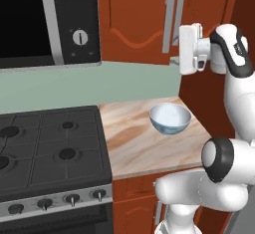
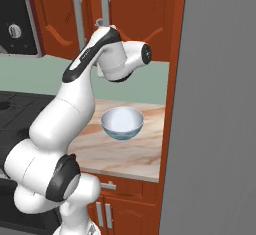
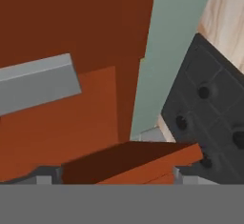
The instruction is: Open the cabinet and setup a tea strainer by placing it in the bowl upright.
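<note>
Currently catalogued: cabinet-opening step, in progress.

Item one, the gripper (image 1: 175,49): it is sitting raised at the lower edge of the cabinet (image 1: 139,19), close by the lower ends of the two silver bar handles (image 1: 173,12). In the hand view its fingertips (image 3: 43,176) are standing wide apart, with a reddish-brown wooden edge lying between them; nothing is being clamped. Whether the pads are touching that wood cannot be told.

Item two, handling advice, offered as judgement: the jaws are looking well placed to close on the door's edge or a handle. A good pull would be following the door's arc about its hinge rather than running straight back, keeping the hand level so the grip is not twisting off, and swinging the door fully aside so the shelf within is reachable.

Item three, the cabinet: tall, reddish-brown, two doors with arched raised panels, the left one standing ajar, the right one shut. It is hanging above the marbled counter (image 1: 134,143), just right of the microwave (image 1: 50,21).

Item four, the bowl (image 1: 170,118): small, round, white inside, blue-grey outside, standing upright and empty on the counter, below the gripper and well apart from it, right of the black stove (image 1: 50,148).

Item five, the tea strainer: presumably lying behind the doors.
</note>
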Tool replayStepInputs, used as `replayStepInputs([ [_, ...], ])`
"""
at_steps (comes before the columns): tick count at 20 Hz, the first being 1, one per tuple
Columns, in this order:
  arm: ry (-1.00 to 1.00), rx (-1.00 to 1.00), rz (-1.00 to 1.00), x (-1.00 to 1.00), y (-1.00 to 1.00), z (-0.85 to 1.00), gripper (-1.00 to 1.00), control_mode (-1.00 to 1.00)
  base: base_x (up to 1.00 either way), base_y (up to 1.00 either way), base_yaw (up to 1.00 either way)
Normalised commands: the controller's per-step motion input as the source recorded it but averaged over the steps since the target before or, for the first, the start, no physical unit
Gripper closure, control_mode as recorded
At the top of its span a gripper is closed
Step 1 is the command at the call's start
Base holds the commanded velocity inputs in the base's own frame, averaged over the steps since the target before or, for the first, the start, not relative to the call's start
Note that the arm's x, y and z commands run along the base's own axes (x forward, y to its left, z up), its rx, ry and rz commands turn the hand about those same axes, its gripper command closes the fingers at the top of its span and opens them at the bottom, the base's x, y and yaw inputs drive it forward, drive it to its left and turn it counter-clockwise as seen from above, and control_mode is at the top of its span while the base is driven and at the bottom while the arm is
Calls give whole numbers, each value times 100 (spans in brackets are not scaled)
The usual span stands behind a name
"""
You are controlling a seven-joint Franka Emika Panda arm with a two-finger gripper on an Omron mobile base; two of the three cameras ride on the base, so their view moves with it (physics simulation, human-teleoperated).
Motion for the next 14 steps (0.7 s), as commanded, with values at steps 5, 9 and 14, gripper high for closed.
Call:
replayStepInputs([
  [5,0,-5,17,-53,74,-2,-100,-100,0,0,0],
  [9,0,-7,17,-65,83,0,-100,-100,0,0,0],
  [14,0,-7,17,-64,79,-1,-100,-100,0,0,0],
])
